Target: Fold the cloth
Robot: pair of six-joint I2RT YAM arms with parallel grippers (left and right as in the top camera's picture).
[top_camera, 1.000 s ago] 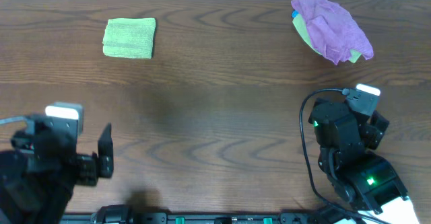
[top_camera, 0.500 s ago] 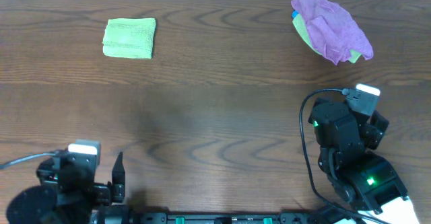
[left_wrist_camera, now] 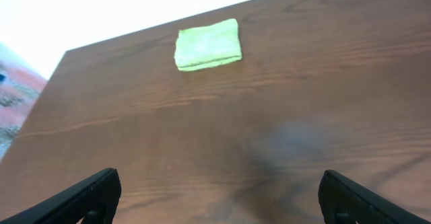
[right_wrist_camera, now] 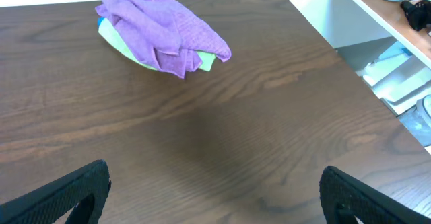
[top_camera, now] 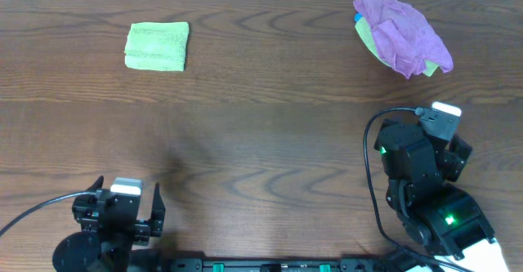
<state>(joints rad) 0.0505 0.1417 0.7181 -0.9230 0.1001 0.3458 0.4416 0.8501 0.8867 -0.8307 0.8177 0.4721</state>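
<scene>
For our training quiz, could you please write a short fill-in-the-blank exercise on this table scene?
1. The lime-green cloth lies on the robot's ____ side.
2. The bundle on the other side has a ____ cloth on top.
3. The left tool and right tool are both ____, holding nothing.
Missing words: left; purple; open.

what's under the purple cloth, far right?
A yellow-green cloth pokes out beneath the purple cloth, plus a blue sliver. Their extent and anything else is covered.

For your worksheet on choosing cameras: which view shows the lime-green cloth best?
Overhead: the lime-green cloth lies whole, seen straight down, outline undistorted. The left wrist view shows it whole but slanted; the right wrist view misses it.
</scene>
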